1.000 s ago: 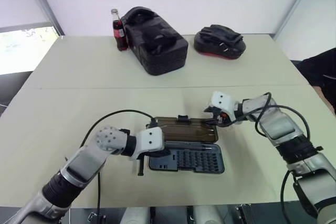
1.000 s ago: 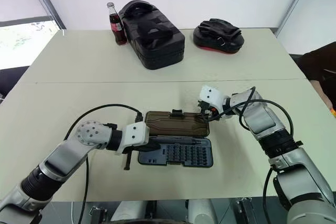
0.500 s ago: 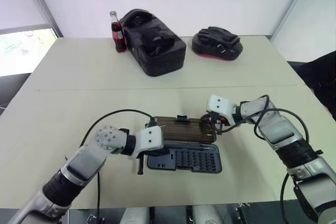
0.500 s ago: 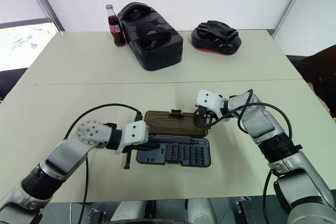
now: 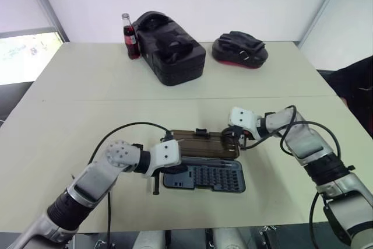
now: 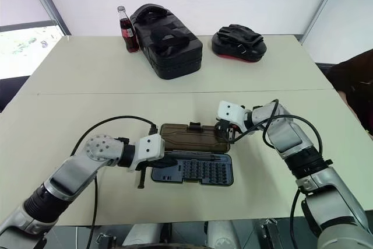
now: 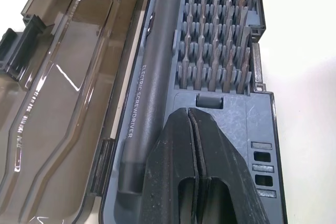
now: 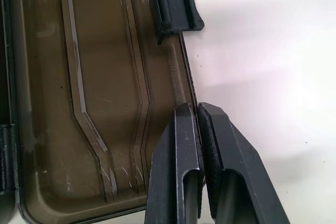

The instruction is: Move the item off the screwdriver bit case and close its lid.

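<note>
We are looking at the case (image 6: pixel 192 167) lying open on the table (image 6: pixel 87 80), its grey tray of bits nearest us and its brown lid (image 6: pixel 189 138) laid flat on the far side. We are not spotting any whitish sliver on tray or lid, so we judge the removal done, though something that small could escape us. Our right gripper (image 8: pixel 198 129) is pinching the lid's outer edge, fingers pressed together on the thin rim a little along from the black latch tab (image 8: pixel 176 3). Our left gripper (image 7: pixel 190 129) is resting fingers together on the tray's near end, beside the dark screwdriver (image 7: pixel 152 77). Swinging the lid over and latching remains.
</note>
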